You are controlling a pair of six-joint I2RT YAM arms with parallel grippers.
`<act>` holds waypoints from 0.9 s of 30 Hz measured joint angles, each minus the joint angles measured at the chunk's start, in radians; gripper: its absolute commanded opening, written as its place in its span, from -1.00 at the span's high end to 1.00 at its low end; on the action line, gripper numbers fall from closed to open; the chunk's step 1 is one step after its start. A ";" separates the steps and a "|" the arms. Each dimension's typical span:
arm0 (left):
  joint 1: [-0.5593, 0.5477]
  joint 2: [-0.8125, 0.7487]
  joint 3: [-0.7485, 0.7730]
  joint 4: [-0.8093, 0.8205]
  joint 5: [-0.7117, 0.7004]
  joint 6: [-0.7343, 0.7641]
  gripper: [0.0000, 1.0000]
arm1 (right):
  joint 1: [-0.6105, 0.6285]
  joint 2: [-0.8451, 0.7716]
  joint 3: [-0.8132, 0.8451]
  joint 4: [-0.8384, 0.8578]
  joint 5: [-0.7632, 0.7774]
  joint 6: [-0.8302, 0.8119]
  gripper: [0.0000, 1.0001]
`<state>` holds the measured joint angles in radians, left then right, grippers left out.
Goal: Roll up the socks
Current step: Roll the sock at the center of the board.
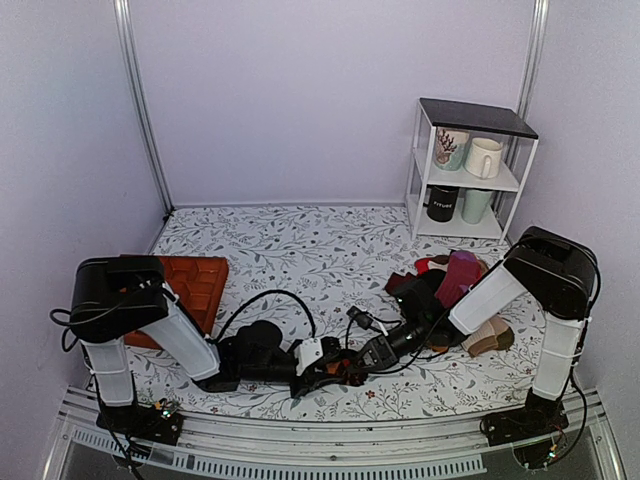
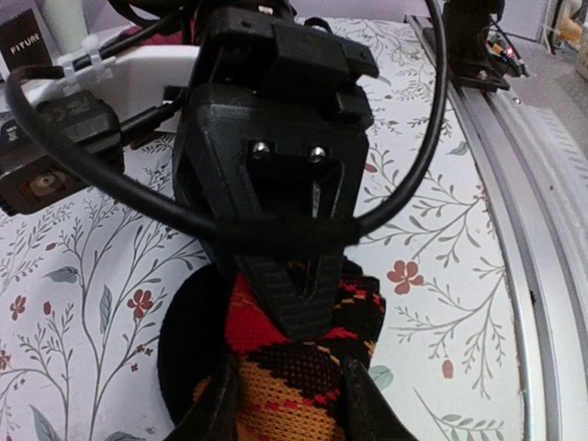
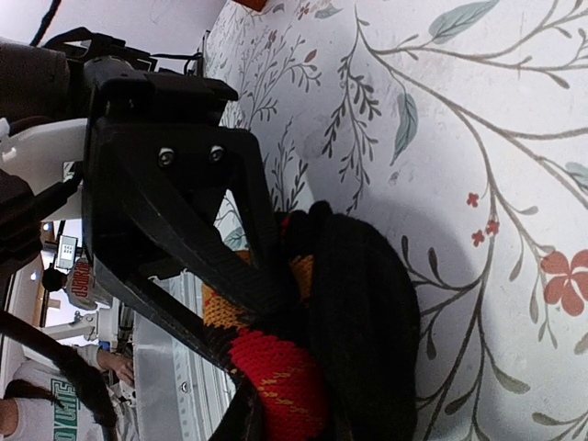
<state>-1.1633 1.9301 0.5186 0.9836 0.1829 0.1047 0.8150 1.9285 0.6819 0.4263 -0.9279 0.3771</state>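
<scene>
Right of the rust-orange moulded tray [image 1: 195, 285], the left gripper [image 2: 292, 404] and right gripper [image 3: 289, 413] both clamp the rolled black argyle knit socks [image 3: 363, 312].

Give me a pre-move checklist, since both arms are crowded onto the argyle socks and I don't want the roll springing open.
1. Grip of the right end effector on the socks: ok, shut on the roll.
2. Grip of the left end effector: cannot tell; its fingers flank the roll closely, but firmness is unclear.
3. Roll wound tight: cannot tell; both end effectors cover much of it.
4. Black cable clear of the roll: cannot tell; it crosses in front of the right end effector just above the socks.
5. Spare socks apart from the roll: ok, piled off to the right.
</scene>
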 measured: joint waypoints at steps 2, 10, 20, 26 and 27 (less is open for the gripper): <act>0.001 -0.001 0.012 -0.021 0.006 -0.019 1.00 | -0.003 -0.002 0.002 -0.012 -0.003 -0.001 0.56; 0.003 0.003 0.066 -0.119 0.021 -0.139 1.00 | -0.007 -0.054 0.004 -0.090 0.035 -0.043 0.15; 0.012 0.048 0.103 -0.104 0.048 -0.278 1.00 | 0.017 -0.278 -0.145 -0.036 0.309 -0.167 -0.08; 0.015 0.066 0.106 -0.076 0.064 -0.311 1.00 | 0.018 -0.506 -0.340 0.183 0.358 -0.293 -0.11; 0.016 0.067 0.106 -0.072 0.066 -0.314 1.00 | 0.018 -0.522 -0.352 0.213 0.352 -0.319 -0.11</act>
<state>-1.1477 1.9972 0.6250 0.9112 0.2493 -0.2089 0.8330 1.4067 0.3294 0.6392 -0.5758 0.0578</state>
